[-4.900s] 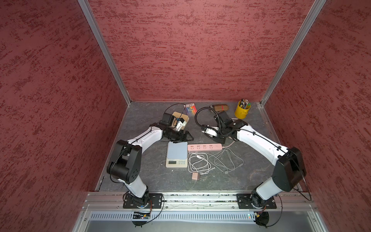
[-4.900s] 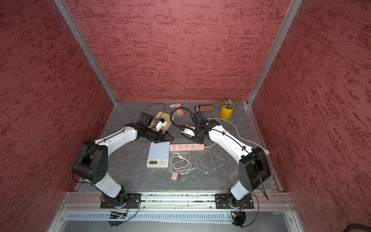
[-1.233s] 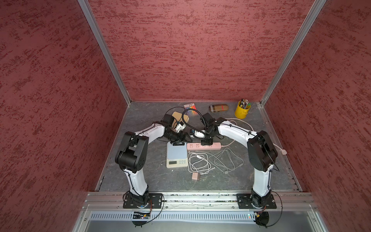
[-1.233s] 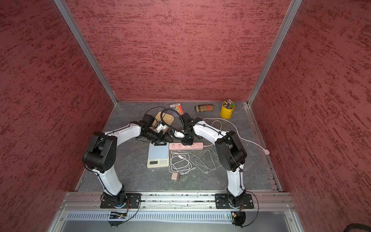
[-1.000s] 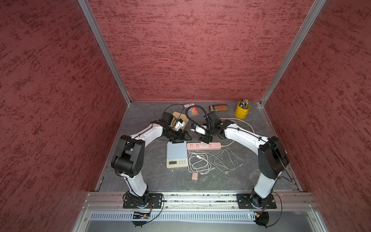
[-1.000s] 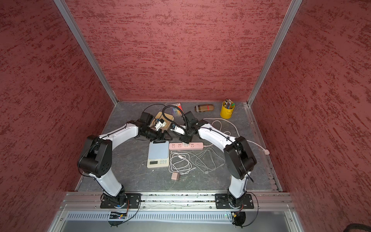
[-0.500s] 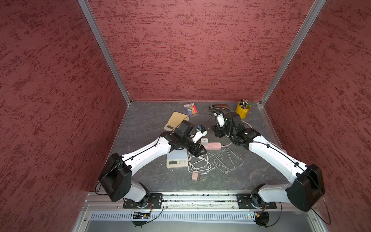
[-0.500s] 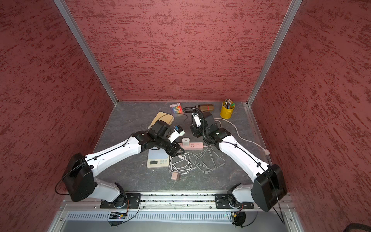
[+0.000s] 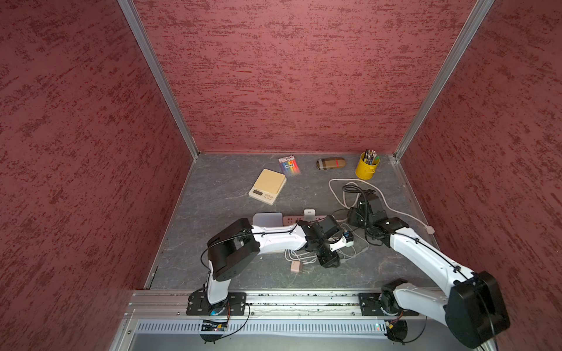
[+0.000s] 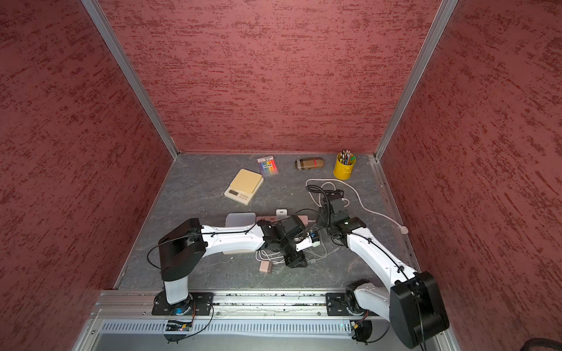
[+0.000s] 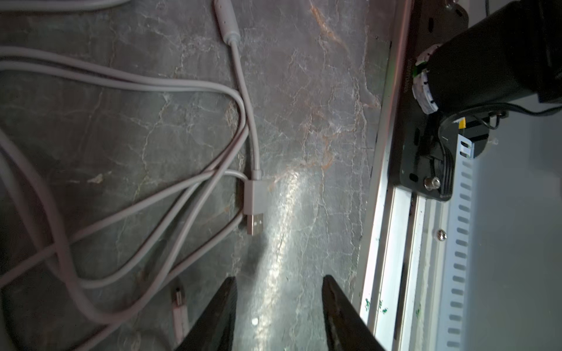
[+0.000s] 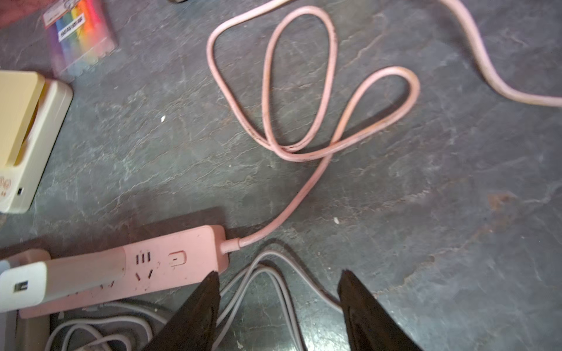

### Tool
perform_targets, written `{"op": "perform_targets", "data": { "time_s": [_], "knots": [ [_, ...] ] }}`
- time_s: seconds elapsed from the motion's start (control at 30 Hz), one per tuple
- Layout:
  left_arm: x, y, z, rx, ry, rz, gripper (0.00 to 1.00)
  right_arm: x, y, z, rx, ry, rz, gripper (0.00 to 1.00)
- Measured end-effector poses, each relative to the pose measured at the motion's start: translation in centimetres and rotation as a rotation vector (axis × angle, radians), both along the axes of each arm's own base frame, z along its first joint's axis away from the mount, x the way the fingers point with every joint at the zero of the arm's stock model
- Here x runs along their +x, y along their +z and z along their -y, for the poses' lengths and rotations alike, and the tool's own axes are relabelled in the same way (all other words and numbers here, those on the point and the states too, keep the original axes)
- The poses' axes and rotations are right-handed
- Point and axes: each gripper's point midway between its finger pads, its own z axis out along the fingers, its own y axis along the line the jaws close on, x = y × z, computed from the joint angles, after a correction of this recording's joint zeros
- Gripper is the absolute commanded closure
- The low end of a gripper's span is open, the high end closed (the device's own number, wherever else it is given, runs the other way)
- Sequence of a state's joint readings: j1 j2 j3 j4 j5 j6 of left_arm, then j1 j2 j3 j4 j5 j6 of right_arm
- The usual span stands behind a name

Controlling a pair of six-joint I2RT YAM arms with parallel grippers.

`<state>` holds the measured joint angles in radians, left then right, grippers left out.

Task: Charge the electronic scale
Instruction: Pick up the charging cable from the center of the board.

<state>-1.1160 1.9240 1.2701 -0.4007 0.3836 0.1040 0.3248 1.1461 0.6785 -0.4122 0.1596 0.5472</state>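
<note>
Slate tabletop (image 9: 219,194), two scales (image 9: 267,186)

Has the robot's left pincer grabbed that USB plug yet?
No: in the left wrist view the USB plug lies on the table ahead of the left pincer, which stands open and empty.

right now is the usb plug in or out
Out: the usb plug lies loose on the table, its metal tip bare, in no socket.

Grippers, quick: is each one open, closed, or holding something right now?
Left gripper: open, holding nothing, near the USB plug.
Right gripper: open, holding nothing, near the pink power strip.
</note>
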Motion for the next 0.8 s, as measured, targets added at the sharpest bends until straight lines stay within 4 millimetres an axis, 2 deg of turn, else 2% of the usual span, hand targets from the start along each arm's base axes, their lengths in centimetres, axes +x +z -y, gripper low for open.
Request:
{"op": "perform_targets", "data": {
  "time_s": [0.13, 0.3, 0.47, 0.67, 0.8],
  "knots": [
    [0.9, -0.9, 1.2, -0.001, 0.010, 0.011, 0.59, -0.4, -1.3, 1.2, 0.039, -0.053, -0.031, 0.37],
    [1.3, -2.3, 2.1, 0.013, 0.008, 0.009, 0.63, -1.0, -2.3, 1.4, 0.082, -0.068, -0.054, 0.38],
    [1.0, -3.0, 2.0, 0.030, 0.001, 0.007, 0.69, -0.8, -2.0, 1.3, 0.115, -0.073, -0.035, 0.38],
    [0.0, -3.3, 2.2, 0.033, -0.018, 0.010, 0.85, -0.6, -1.9, 1.3, 0.138, -0.086, -0.027, 0.38],
    [-0.1, -3.3, 2.3, 0.017, -0.021, 0.015, 0.84, -0.5, -1.5, 1.4, 0.158, -0.104, -0.015, 0.39]
  ]
}}
